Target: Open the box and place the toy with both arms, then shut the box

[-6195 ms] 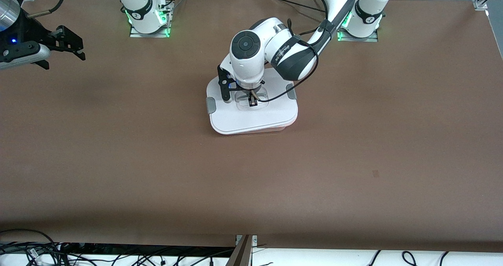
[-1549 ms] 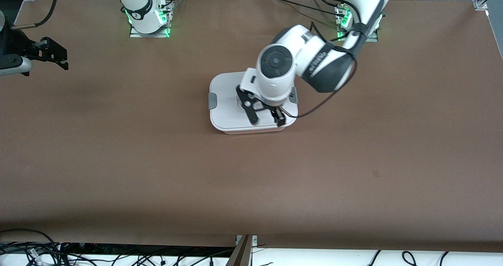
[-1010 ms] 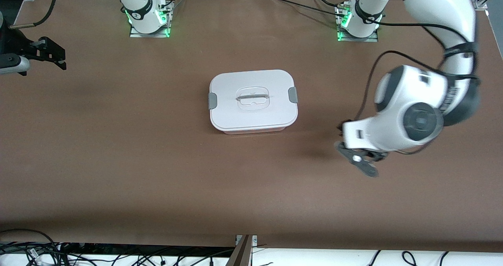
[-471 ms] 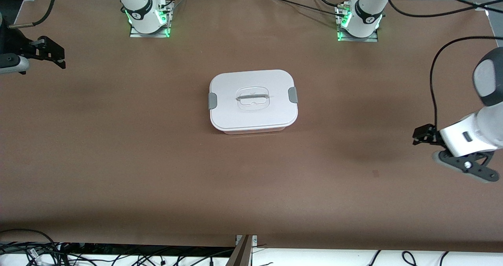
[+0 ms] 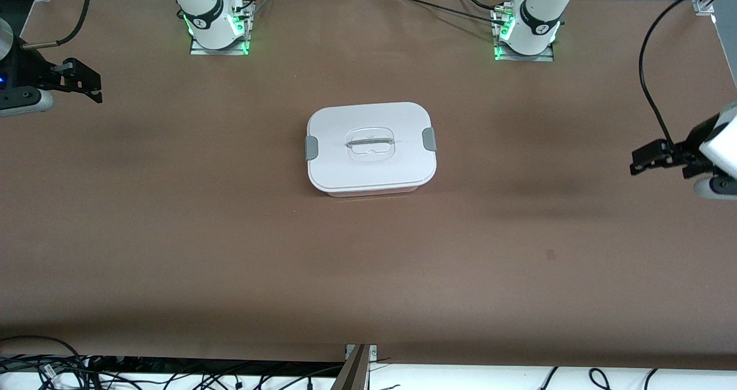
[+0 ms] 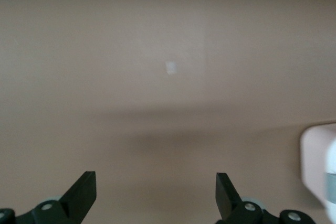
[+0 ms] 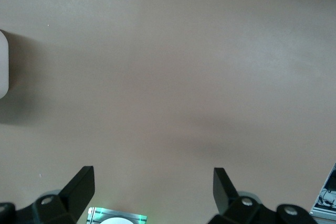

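Observation:
The box point(image 5: 371, 168) stands at the middle of the brown table, its white lid point(image 5: 368, 159) flat on it and both grey clips at the sides. No toy shows in any view. My left gripper point(image 5: 656, 159) hangs open and empty over the table at the left arm's end, well apart from the box. In the left wrist view the left gripper point(image 6: 155, 184) is open over bare table, with a corner of the box point(image 6: 315, 158) at the frame's edge. My right gripper point(image 5: 86, 83) waits open over the right arm's end; in its wrist view the right gripper point(image 7: 152, 179) holds nothing.
The two arm bases point(image 5: 217, 30) point(image 5: 524, 33) with green lights stand along the table's edge farthest from the front camera. Cables point(image 5: 57, 367) lie below the table's nearest edge. A small dark mark point(image 5: 550, 254) is on the table.
The left arm has let go of the lid's handle and swung away from over the box to its own end of the table. The lid now sits square. The right gripper barely shifted.

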`<control>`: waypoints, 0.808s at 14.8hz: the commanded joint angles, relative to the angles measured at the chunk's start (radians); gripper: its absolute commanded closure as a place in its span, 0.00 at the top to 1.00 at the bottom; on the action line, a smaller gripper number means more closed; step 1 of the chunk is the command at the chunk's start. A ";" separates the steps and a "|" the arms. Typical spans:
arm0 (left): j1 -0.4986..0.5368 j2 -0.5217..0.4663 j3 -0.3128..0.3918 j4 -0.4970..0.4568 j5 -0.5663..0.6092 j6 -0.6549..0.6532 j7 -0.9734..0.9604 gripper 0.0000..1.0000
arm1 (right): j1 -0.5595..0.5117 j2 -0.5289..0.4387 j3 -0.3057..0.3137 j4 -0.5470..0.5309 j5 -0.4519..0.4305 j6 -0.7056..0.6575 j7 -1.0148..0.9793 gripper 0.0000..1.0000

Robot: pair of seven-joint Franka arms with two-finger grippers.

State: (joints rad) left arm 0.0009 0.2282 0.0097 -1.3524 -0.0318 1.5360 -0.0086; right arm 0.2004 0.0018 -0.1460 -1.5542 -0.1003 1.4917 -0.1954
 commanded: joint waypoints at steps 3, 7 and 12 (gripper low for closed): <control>0.008 -0.082 0.001 -0.113 -0.039 -0.048 -0.045 1.00 | 0.002 -0.003 0.005 0.017 -0.013 -0.011 0.014 1.00; 0.019 -0.035 0.001 -0.065 -0.034 -0.088 -0.037 1.00 | -0.002 0.000 0.000 0.043 -0.015 -0.013 0.008 1.00; 0.024 -0.029 0.001 -0.062 -0.033 -0.090 -0.039 1.00 | 0.004 0.000 0.006 0.045 -0.024 -0.013 0.013 1.00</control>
